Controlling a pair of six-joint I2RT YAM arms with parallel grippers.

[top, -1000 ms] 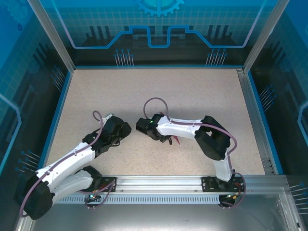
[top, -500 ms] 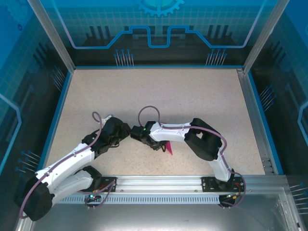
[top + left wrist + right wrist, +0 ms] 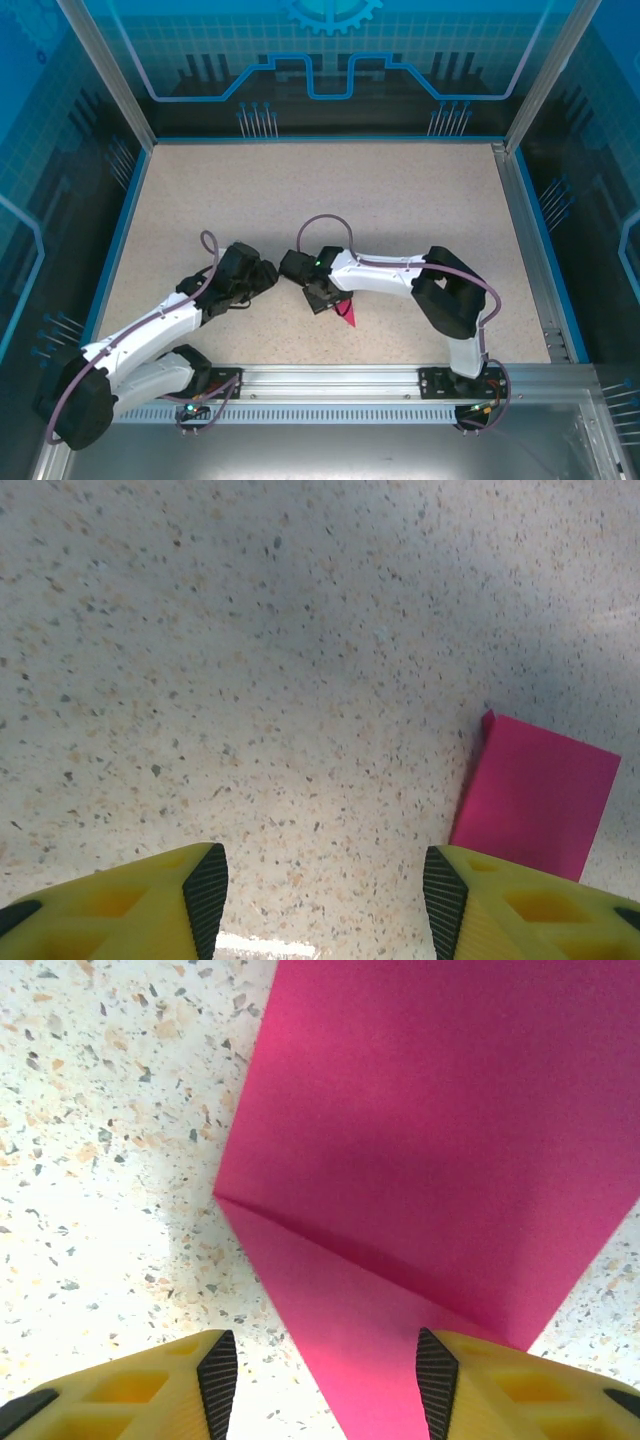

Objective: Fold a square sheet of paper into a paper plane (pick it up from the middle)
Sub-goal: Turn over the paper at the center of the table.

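Observation:
The magenta-pink paper plane lies folded on the speckled table, its pointed tip toward the near edge. In the right wrist view the paper plane shows a diagonal crease and a flap running down between the fingers. My right gripper is open just above it, the pads apart and not pinching the paper. From above, the right gripper hangs over the paper's left end. My left gripper is open over bare table, with the paper plane just right of its right finger. From above, the left gripper faces the right one.
The speckled table stretches free behind both arms. Blue walls and a metal frame bound it. An aluminium rail with the arm bases runs along the near edge.
My right gripper has opened and let go of the paper, which now lies on the table with its tip showing. The left gripper has opened a little wider and shifted slightly.

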